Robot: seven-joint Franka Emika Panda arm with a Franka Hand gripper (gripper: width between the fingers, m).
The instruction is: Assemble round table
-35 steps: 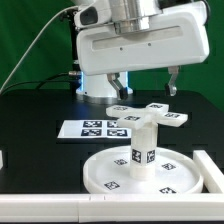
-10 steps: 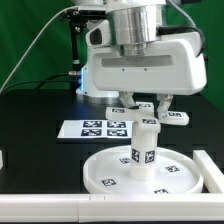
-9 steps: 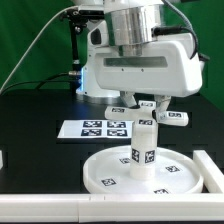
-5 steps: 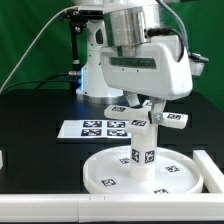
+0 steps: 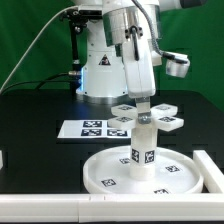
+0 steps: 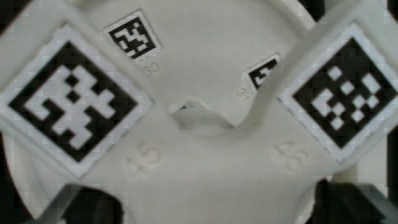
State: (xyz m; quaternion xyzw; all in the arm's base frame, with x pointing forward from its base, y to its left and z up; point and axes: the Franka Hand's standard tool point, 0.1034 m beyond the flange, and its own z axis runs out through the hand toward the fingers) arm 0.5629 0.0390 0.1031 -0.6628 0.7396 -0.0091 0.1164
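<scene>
The large white disc (image 5: 104,176) lies flat near the front of the table, showing several tags. The short white leg (image 5: 143,142) stands upright in its central hub. The cross-shaped white base piece (image 5: 160,116) with tags sits on top of the leg. My gripper (image 5: 141,103) comes straight down over the leg and is shut on the middle of the base piece. In the wrist view the base piece (image 6: 196,120) fills the picture, and the dark fingers (image 6: 75,205) show at both of its sides.
The marker board (image 5: 92,127) lies behind the disc toward the exterior view's left. A white rail (image 5: 40,208) runs along the front edge. A white block (image 5: 210,166) stands by the disc on the exterior view's right. The arm's base (image 5: 100,70) stands behind.
The gripper came down onto the base piece on the leg and closed on it. Over the last second the wrist has turned, and the base piece's arms have turned with it.
</scene>
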